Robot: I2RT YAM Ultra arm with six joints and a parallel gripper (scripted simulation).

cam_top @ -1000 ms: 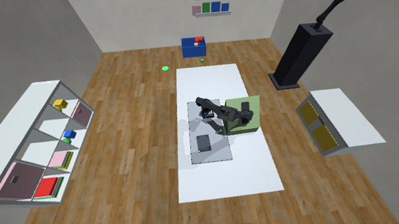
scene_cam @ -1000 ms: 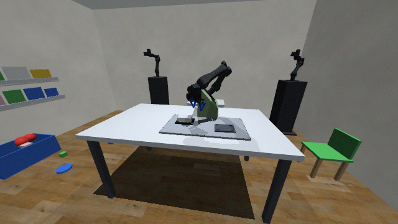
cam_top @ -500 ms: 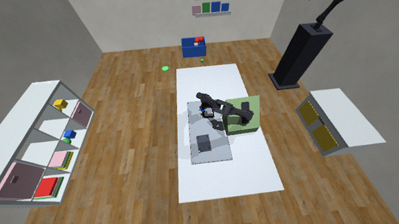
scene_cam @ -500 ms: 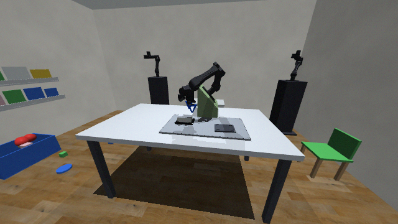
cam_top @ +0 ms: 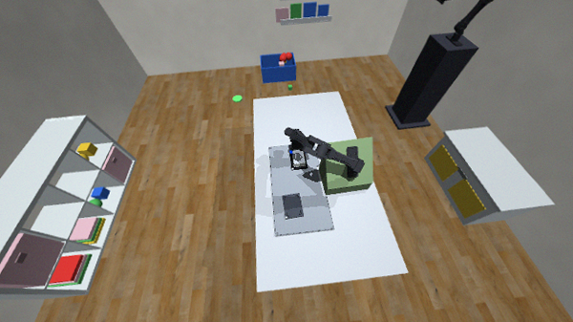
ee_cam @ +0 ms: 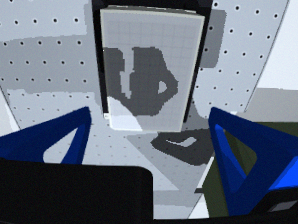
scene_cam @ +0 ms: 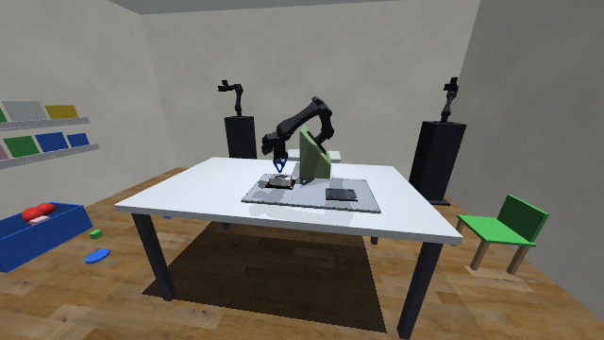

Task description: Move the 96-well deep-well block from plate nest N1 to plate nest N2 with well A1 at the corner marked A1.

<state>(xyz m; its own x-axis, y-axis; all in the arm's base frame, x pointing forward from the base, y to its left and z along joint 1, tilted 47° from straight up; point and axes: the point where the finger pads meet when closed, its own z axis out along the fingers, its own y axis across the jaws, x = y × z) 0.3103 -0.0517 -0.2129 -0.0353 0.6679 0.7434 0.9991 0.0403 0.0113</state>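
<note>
The pale 96-well block (cam_top: 298, 158) (scene_cam: 281, 180) (ee_cam: 150, 30) sits in the black nest N1 (ee_cam: 97, 30), under the gripper's shadow. Its well pattern is faint, and the A1 mark cannot be read. The dark nest N2 (cam_top: 293, 205) (scene_cam: 341, 194) holds nothing and is outside the wrist view. My gripper (scene_cam: 280, 169) (ee_cam: 150, 113) is open and empty, pointing down above the block. In the wrist view its blue fingertips stand wider apart than the block, one to each side, near the block's lower end. In the top view the arm mostly hides the fingers.
Both nests stand on a grey perforated plate (cam_top: 313, 216) (scene_cam: 311, 200) on the white table (cam_top: 340, 258) (scene_cam: 189, 198). The green angled arm mount (cam_top: 348, 184) (scene_cam: 313, 162) rises beside the plate, close to N1. Shelves, a blue bin and other arms stand away from the table.
</note>
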